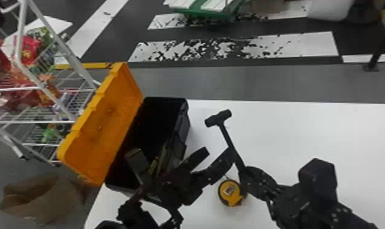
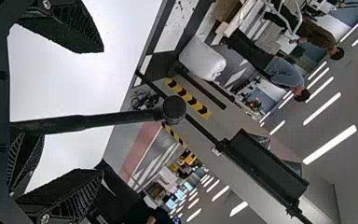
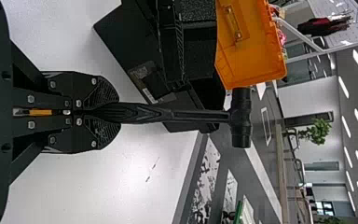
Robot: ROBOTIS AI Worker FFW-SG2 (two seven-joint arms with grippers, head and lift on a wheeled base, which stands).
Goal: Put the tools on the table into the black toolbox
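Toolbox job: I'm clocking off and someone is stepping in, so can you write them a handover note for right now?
Right gripper: shut on the hammer by its handle, not yet in the toolbox.
Left gripper: open, near the hammer.
Tape measure: on the table.
Done: lid open; something yellowish is inside the toolbox.
Left: hammer and tape measure.

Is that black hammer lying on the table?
No, the right pincer holds the hammer by its handle, its head raised off the table.

Orange lid (image 1: 106, 121); black toolbox (image 1: 182, 128)
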